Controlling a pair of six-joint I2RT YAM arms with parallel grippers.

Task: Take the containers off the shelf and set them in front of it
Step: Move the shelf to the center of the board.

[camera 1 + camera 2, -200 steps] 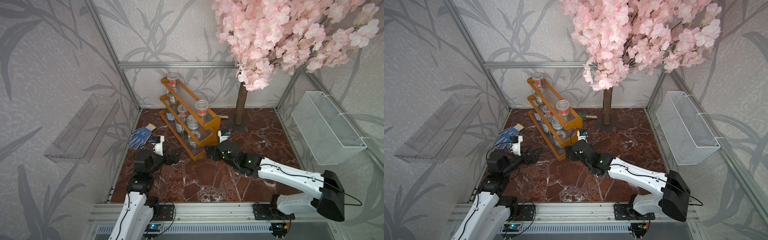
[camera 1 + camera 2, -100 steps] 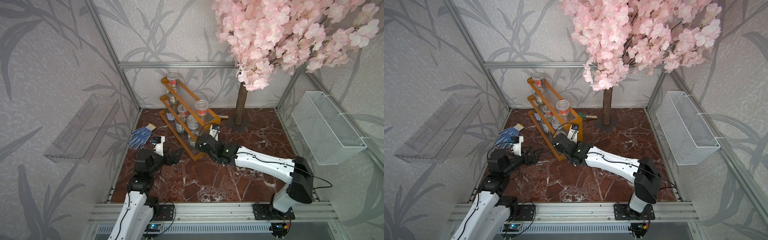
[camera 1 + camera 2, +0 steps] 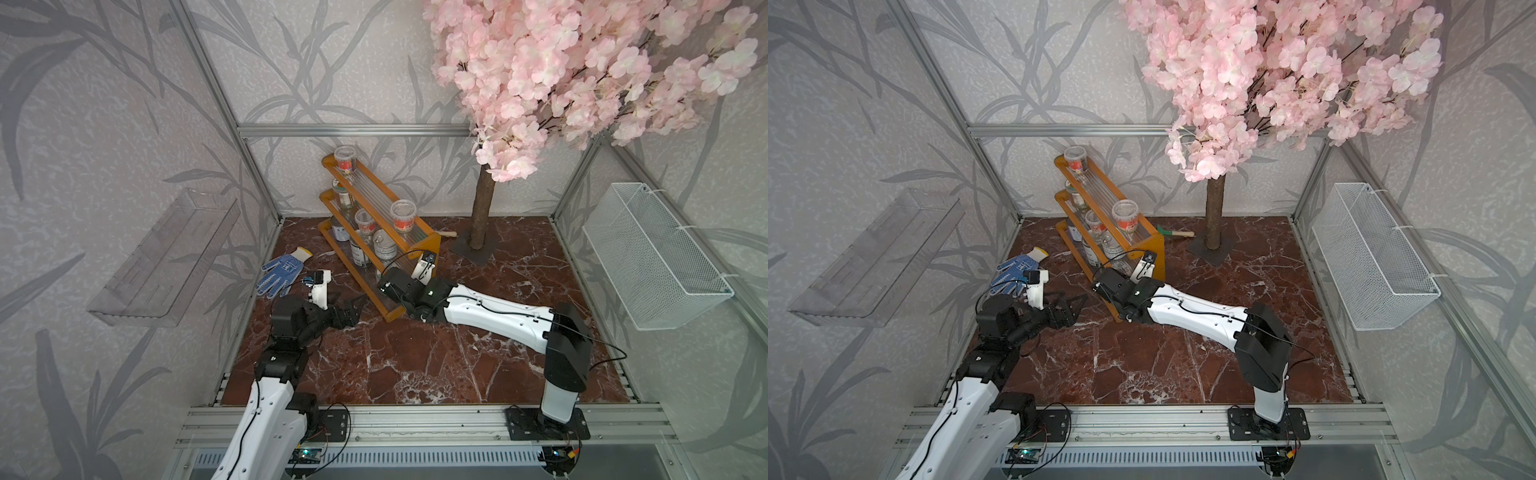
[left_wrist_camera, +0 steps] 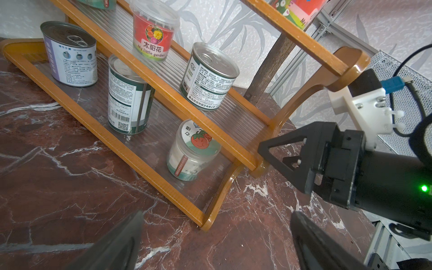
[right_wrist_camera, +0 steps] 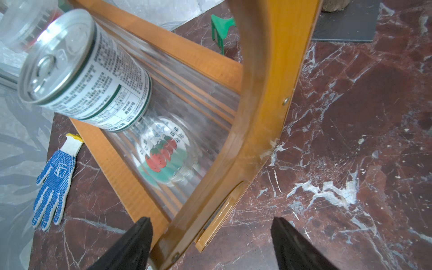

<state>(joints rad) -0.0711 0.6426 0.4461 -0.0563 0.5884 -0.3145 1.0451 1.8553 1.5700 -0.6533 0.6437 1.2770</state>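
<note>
Glass jar (image 4: 193, 152), tomato lid on, contents unclear, sits at the shelf's (image 4: 140, 164) lowest-tier end; I see left gripper (image 4: 216, 222) and right gripper (image 5: 211, 221) spread, empty.

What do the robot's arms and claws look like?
The left arm and right arm have white links, black joints, thin black cables. The left claw and right claw are black with triangular open-frame fingers; white camera mounts at the wrists.

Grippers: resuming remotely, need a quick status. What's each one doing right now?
Left gripper: open, empty.
Right gripper: open, astride the shelf end frame, holding nothing.
</note>
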